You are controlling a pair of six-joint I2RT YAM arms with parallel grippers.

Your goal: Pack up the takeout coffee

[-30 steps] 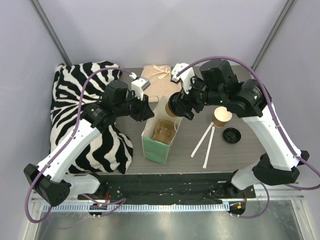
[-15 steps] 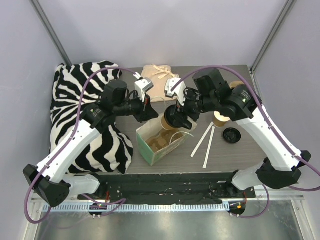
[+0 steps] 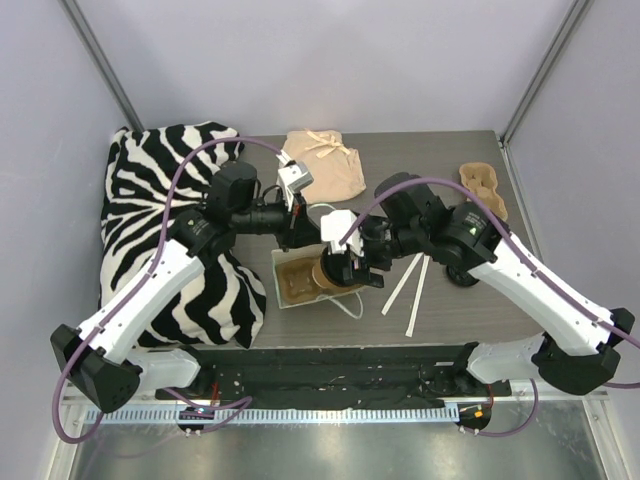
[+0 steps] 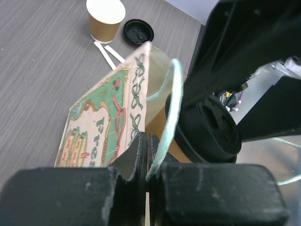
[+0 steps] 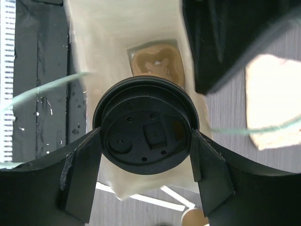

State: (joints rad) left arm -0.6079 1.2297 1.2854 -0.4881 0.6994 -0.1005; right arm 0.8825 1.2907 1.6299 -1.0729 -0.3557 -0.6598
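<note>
The takeout coffee (image 5: 146, 139), a brown cup with a black lid, is gripped across its lid by my right gripper (image 5: 146, 141). It hangs at the mouth of a paper gift bag (image 3: 290, 290) with a green printed side (image 4: 101, 127). In the top view the cup (image 3: 331, 271) is partly inside the bag's opening, under my right gripper (image 3: 345, 268). My left gripper (image 4: 150, 155) is shut on the bag's rim beside its pale green string handle (image 4: 169, 103) and holds the bag tilted; it also shows in the top view (image 3: 297, 226). A pulp cup carrier (image 5: 155, 63) lies at the bag's bottom.
An open brown cup (image 4: 106, 19), a loose black lid (image 4: 138, 31) and flat wooden stirrers (image 3: 410, 285) lie right of the bag. A pulp tray (image 3: 483, 188) sits at the far right. A tan cloth bundle (image 3: 322, 165) lies behind, zebra fabric (image 3: 150, 200) at the left.
The bag has tipped from upright to tilted, its mouth turned toward the right arm. My right gripper has carried the lidded cup down and nearer, into the bag's mouth.
</note>
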